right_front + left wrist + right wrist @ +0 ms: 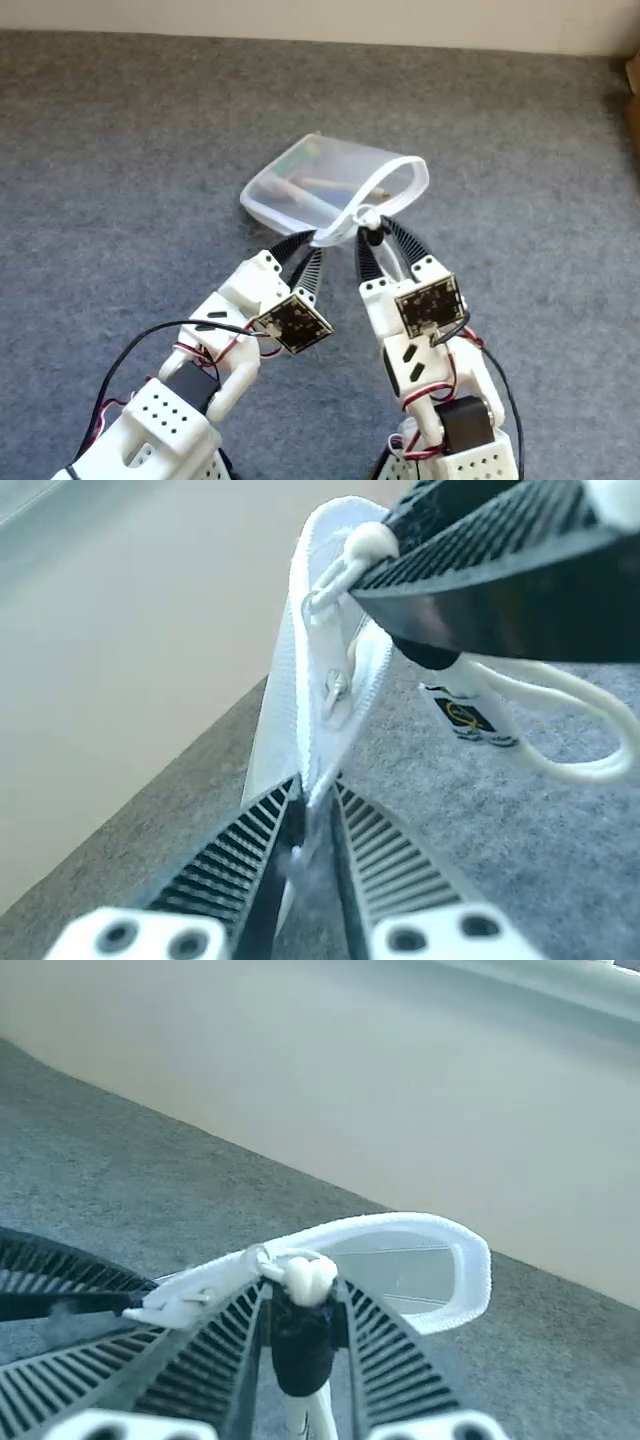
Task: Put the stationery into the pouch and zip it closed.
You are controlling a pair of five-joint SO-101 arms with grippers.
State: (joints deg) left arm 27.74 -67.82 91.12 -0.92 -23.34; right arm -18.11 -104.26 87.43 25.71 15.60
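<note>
Two grips held the pouch (292, 188) at its near end, left gripper (305, 246) clamped on the zip tape (298, 712), right gripper (376, 234) on the zipper pull (310, 1278), unzipped mouth running away.

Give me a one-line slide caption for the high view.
Left gripper pinches the pouch end while right gripper holds the zipper pull; stationery inside, mouth open.

Soft, even light; faint shadows
</note>
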